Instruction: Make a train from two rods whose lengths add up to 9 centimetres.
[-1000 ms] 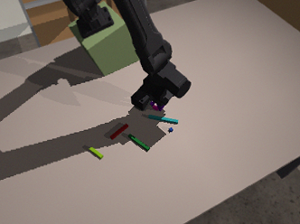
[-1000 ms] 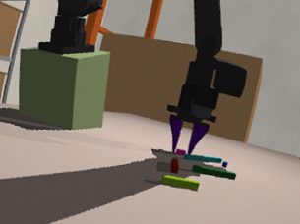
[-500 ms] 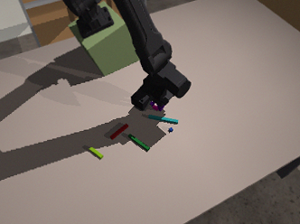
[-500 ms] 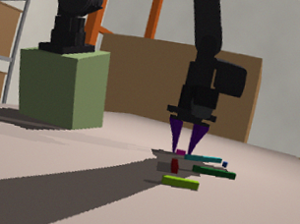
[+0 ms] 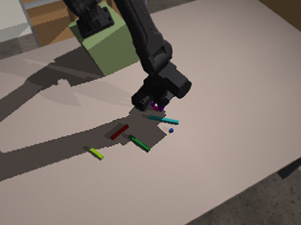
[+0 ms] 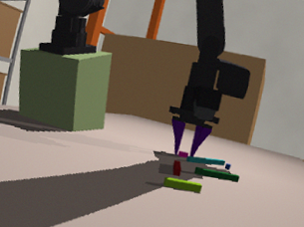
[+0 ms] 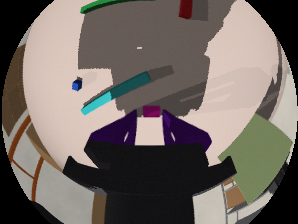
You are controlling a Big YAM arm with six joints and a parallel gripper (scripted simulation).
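Observation:
My gripper (image 5: 157,106) (image 6: 185,155) (image 7: 149,113) is partly open and points down, its purple fingertips low on either side of the magenta rod (image 5: 157,108) (image 6: 183,154) (image 7: 151,111), with small gaps beside the rod in the wrist view. The red rod (image 5: 119,131) (image 6: 177,168) (image 7: 185,9) lies apart from the others. The green rod (image 5: 139,143) (image 6: 217,174) (image 7: 100,5) lies to its right in the top view. The small blue rod (image 5: 171,130) (image 6: 227,166) (image 7: 76,85) lies apart, beyond the turquoise rod's end. No rods touch end to end.
The turquoise rod (image 5: 164,120) (image 6: 206,160) (image 7: 130,86) lies close to the gripper, between it and the green rod. The lime rod (image 5: 96,153) (image 6: 183,185) lies farthest from the gripper. A green block (image 5: 110,46) (image 6: 51,87) (image 7: 257,155) stands behind, under the arm's base.

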